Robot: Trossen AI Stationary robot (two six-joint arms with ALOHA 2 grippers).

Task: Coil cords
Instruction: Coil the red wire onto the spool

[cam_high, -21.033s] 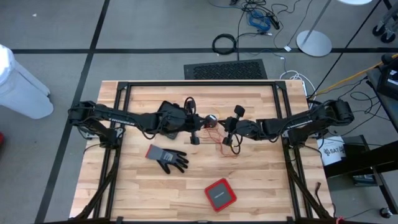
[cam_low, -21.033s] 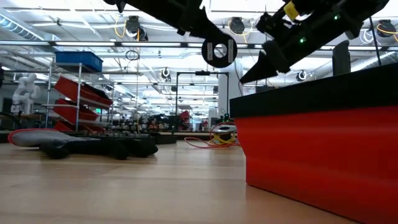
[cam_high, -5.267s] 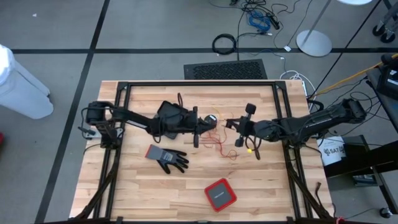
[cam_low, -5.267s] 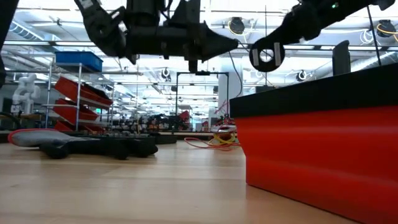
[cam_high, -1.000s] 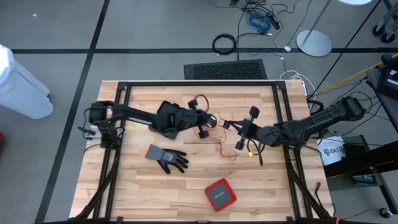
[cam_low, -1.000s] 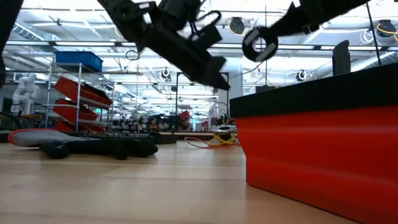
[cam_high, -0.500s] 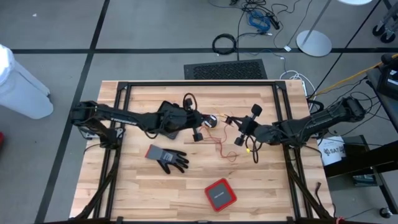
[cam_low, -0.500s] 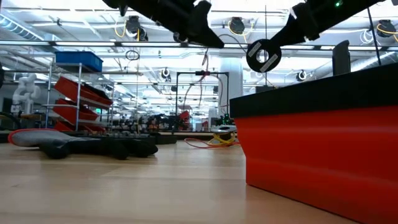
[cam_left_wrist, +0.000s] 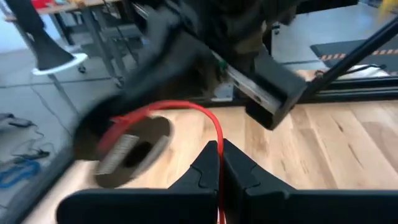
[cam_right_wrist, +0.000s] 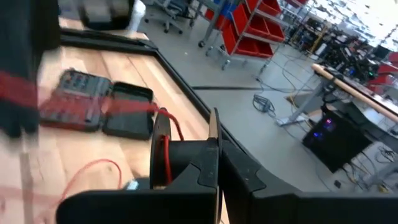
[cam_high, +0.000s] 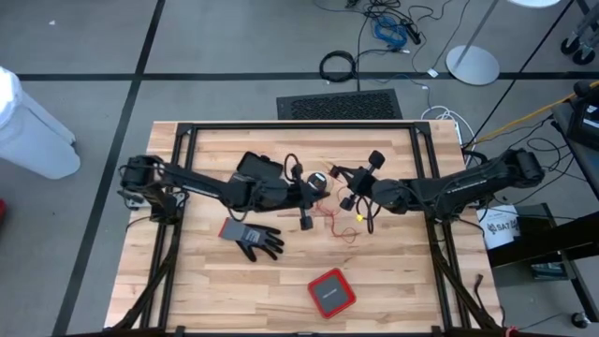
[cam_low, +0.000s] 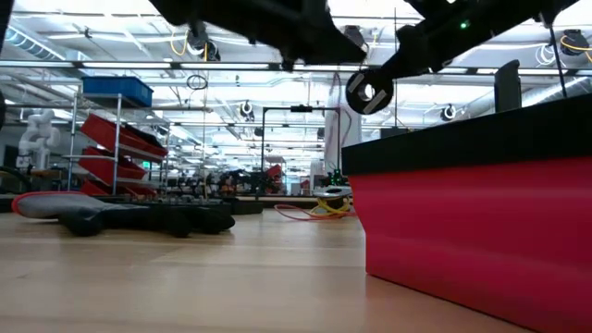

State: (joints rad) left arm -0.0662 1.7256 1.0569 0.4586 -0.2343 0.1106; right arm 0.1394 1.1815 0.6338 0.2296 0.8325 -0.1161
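The red cord point(cam_high: 329, 217) lies at the middle of the wooden table point(cam_high: 393, 271), between the two arms, with loops trailing toward the near side. In the left wrist view it arcs up and runs down between that arm's fingers, so the left gripper point(cam_high: 305, 208) is clenched on the red cord. The right gripper point(cam_high: 350, 190), just to the right of it, has its fingers pressed together too, and its wrist view shows a spool with red cord around its core at their tips, so it seems to grip the spool by its rim. A yellow tag on the right arm's own cable shows as a small bright spot just beneath the right gripper.

A grey and black glove point(cam_high: 251, 237) rests on the table's near left part, and a red square case point(cam_high: 330, 293) sits near the front edge. Black frame rails point(cam_high: 299, 124) border the light wood top. Beyond the far edge lie a black floor mat point(cam_high: 339, 105), a thick black cable ring point(cam_high: 338, 65) and a tangle of blue and black cables point(cam_high: 393, 26) on the grey floor. The low view looks across to shelving with red bins point(cam_low: 125, 139) under ceiling lights.
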